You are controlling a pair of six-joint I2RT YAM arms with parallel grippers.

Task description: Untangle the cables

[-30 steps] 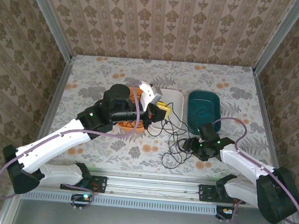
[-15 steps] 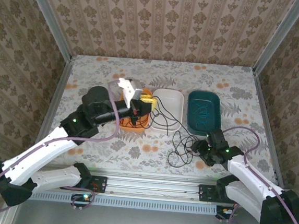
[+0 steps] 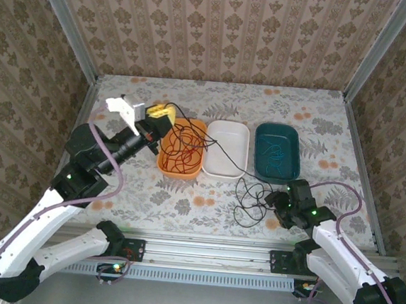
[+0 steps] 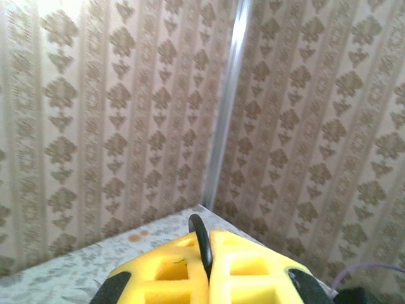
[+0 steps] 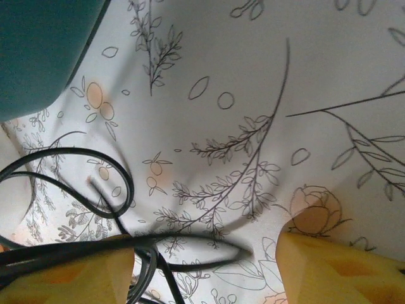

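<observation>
Left gripper (image 3: pixel 160 113): clamped tight on the black cable (image 3: pixel 220 156), at about 10 o'clock on the table (image 3: pixel 149 193), its nose aimed up at the wall corner

Left pads (image 4: pixel 253 272): yellow, pressed together, a black strand poking up between them

Right gripper (image 3: pixel 277 201): jaws standing apart, low over the table at about 5 o'clock, gripping nothing that I can see

Right pads (image 5: pixel 335 272): well apart, a cable loop reaching between them, the black cable lying across the left pad

Black cable: runs from the left gripper toward 4 o'clock, over the orange tray (image 3: pixel 166 164) and the white tray (image 3: pixel 236 135), then drops into loose loops on the table just at 9 o'clock of the right gripper

Red cable (image 3: pixel 182 152): a messy coil inside the orange tray

Blue-green cable (image 3: pixel 277 153): curled inside the teal tray (image 3: pixel 259 139)

Trays: three in a row across the middle, orange at 9 o'clock, white in the centre, teal at 3 o'clock
</observation>
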